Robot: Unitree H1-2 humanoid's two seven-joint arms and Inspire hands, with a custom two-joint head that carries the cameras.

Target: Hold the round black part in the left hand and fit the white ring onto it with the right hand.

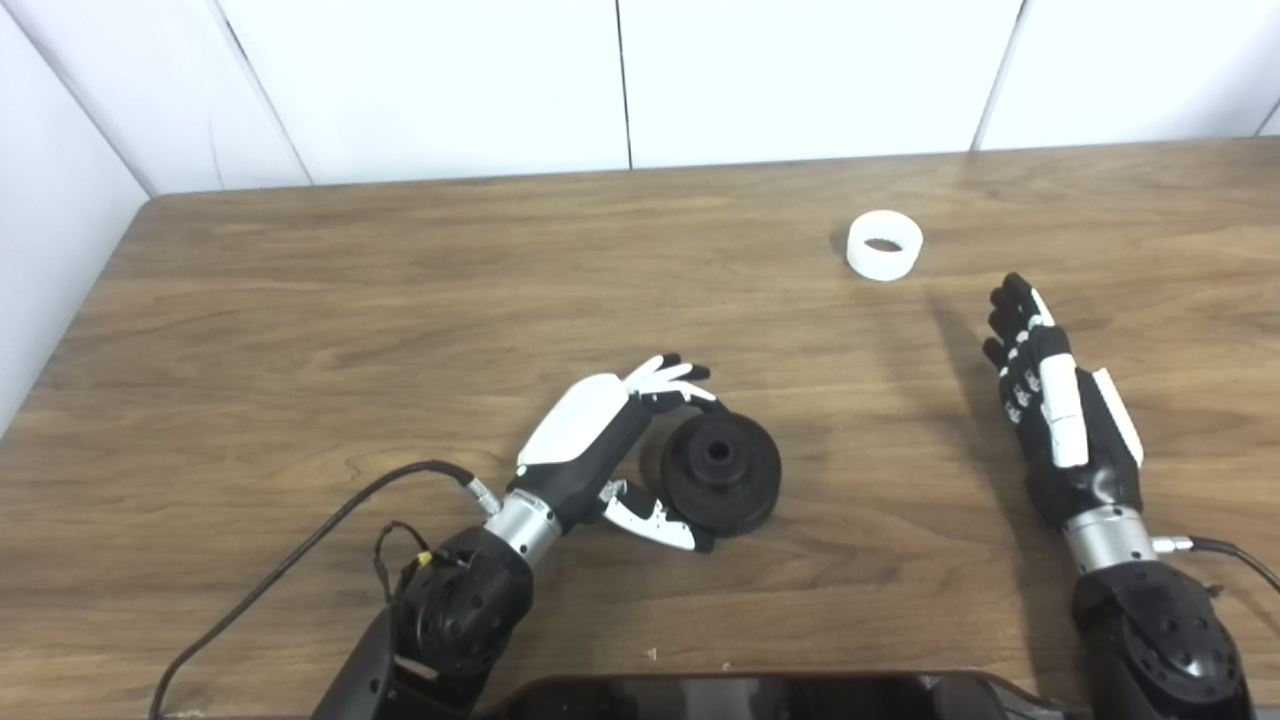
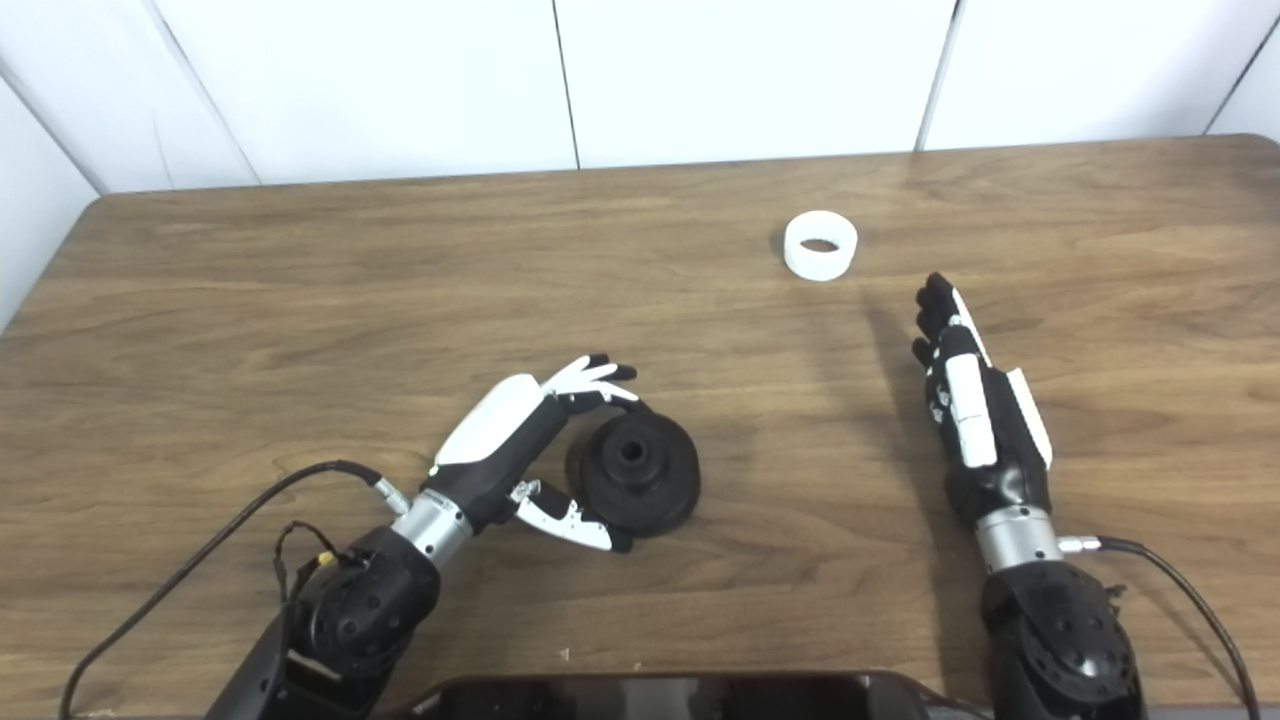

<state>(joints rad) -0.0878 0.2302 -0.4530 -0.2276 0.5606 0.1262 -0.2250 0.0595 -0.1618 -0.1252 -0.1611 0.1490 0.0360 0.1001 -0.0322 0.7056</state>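
Note:
The round black part (image 1: 720, 470) lies on the wooden table (image 1: 400, 300) near the front centre, a hub with a hole facing up. My left hand (image 1: 600, 430) sits at its left side, closed around it. Its fingers (image 1: 665, 378) curve past the part's far edge and the thumb reaches along the near edge, holding it between them. The white ring (image 1: 884, 244) stands alone farther back and to the right. My right hand (image 1: 1060, 410) is open, fingers stretched out toward the back, a short way to the near right of the ring and apart from it.
A black cable (image 1: 300, 560) loops over the table from the left wrist. A dark, flat object (image 1: 750, 695) lies along the bottom edge. White wall panels (image 1: 620, 80) rise just behind the table's back edge. The table's left edge runs diagonally.

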